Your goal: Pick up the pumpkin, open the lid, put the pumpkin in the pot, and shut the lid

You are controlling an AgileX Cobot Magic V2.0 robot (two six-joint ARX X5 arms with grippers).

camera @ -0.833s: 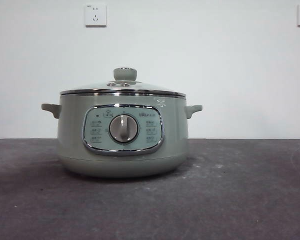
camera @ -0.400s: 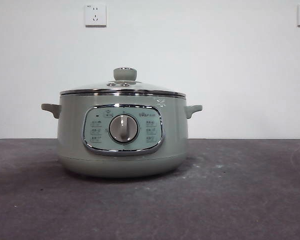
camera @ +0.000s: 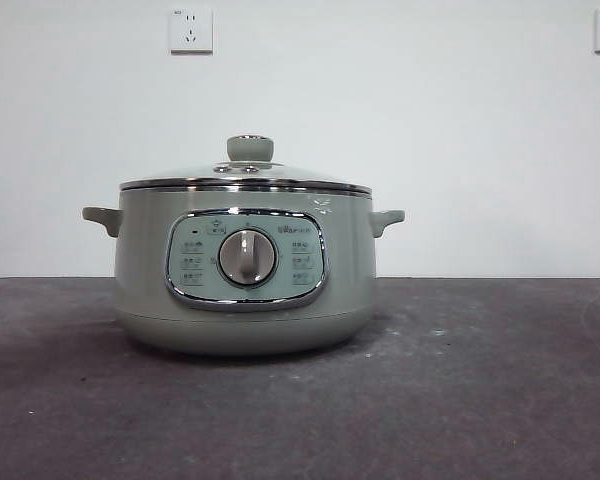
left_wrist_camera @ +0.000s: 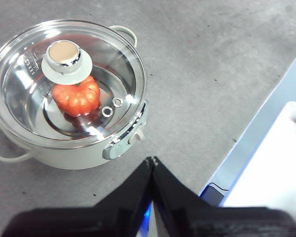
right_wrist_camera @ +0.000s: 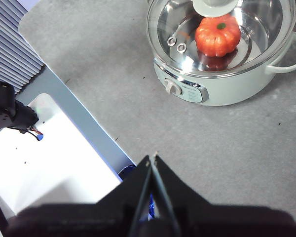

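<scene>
One glossy orange ribbed pumpkin [left_wrist_camera: 77,98] sits inside the sage-green round pot [camera: 245,262].
Glass chrome-rimmed lid [camera: 246,176] on; left pincer [left_wrist_camera: 152,161] and right pincer [right_wrist_camera: 152,158] both closed, empty, well apart above the desk [camera: 480,380].

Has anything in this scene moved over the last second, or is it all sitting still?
Nothing visibly changed. In the front view the pot stands in the same spot on the table, with the lid still closed on it. The wrist views, seen only now, show the pumpkin inside under the glass, and both end effectors shut and away from the pot.
</scene>
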